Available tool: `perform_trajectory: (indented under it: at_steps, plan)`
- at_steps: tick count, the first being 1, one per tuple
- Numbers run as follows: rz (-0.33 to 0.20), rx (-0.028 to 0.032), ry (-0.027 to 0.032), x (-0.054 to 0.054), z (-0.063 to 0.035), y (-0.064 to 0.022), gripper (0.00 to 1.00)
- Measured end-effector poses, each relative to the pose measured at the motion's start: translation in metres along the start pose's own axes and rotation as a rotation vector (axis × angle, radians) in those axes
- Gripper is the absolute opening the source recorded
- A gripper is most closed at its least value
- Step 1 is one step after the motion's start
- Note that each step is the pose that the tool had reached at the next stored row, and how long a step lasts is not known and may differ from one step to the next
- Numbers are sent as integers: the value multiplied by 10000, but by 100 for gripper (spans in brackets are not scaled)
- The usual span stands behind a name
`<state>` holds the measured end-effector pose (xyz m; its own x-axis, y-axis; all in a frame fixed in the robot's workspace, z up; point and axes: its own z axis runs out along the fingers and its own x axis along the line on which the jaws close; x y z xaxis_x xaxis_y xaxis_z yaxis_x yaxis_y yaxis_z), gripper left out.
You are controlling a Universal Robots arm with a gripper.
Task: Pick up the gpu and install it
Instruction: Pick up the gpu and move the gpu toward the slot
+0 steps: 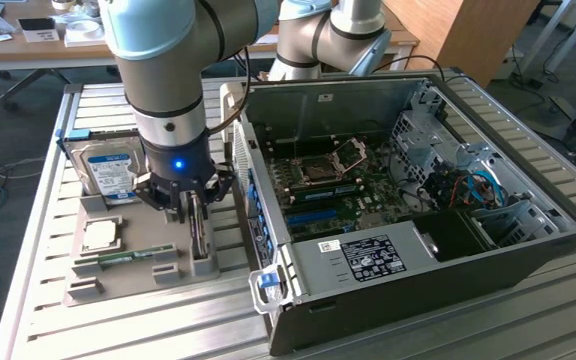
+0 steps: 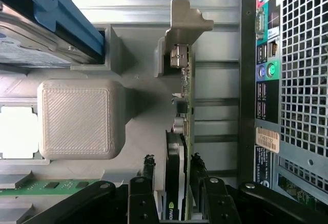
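Observation:
The gpu (image 1: 202, 236) stands on its edge in a slot of the grey parts tray (image 1: 118, 283), just beside the open computer case (image 1: 418, 247). My gripper (image 1: 192, 208) has come straight down over the card. In the wrist view the gpu (image 2: 180, 106) runs lengthwise, its metal end bracket (image 2: 187, 21) at the far end and the dark fan side near my fingers. The gripper (image 2: 172, 166) is open. Its black fingers (image 2: 148, 170) straddle the card with a small gap on each side.
The tray also holds a blue-and-white hard drive (image 1: 108, 169), a processor (image 1: 101, 234) and a green memory stick (image 1: 128, 257). Inside the case lies the motherboard (image 1: 328, 187) with blue slots (image 1: 313, 217). The case's rear panel (image 2: 292, 80) stands close beside the card.

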<state>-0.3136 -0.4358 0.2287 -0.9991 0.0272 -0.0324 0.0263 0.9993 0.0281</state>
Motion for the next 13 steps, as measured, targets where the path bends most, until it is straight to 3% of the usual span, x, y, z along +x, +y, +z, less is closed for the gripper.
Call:
perform_trajectory:
  at_steps: [13]
  plan:
    - [-146, -6, 3, -10, 7, 0, 41]
